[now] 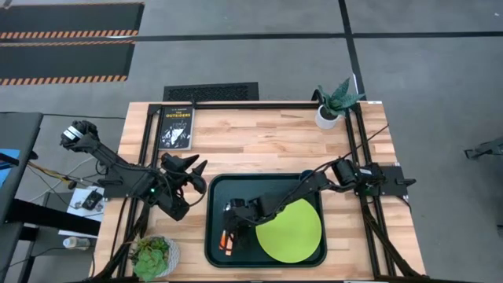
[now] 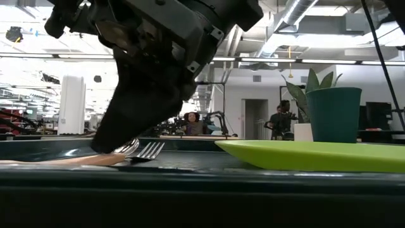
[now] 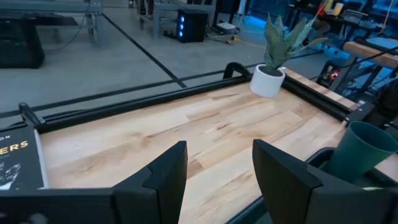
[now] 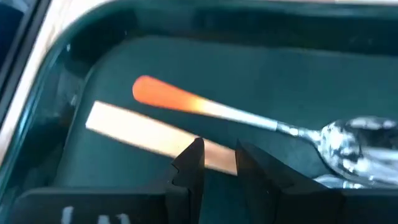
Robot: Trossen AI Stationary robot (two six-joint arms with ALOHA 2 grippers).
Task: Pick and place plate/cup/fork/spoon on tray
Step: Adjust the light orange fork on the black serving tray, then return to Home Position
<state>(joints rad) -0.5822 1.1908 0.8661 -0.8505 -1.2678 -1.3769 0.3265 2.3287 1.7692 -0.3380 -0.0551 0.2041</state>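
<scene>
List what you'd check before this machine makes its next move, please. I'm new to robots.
1. Plate lying on the tray: ok.
2. Cup standing upright at the tray's far corner: ok.
3. Spoon lying in the tray: ok.
4. Fork lying in the tray beside the spoon: ok.
5. Right hand, low over the fork's handle, free of it before lifting: cannot tell.
6. Left hand open, empty and waiting off the tray's left side: ok.

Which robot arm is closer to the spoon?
The right. Its tool is over the spoon inside the tray; the left tool waits outside the tray.
</scene>
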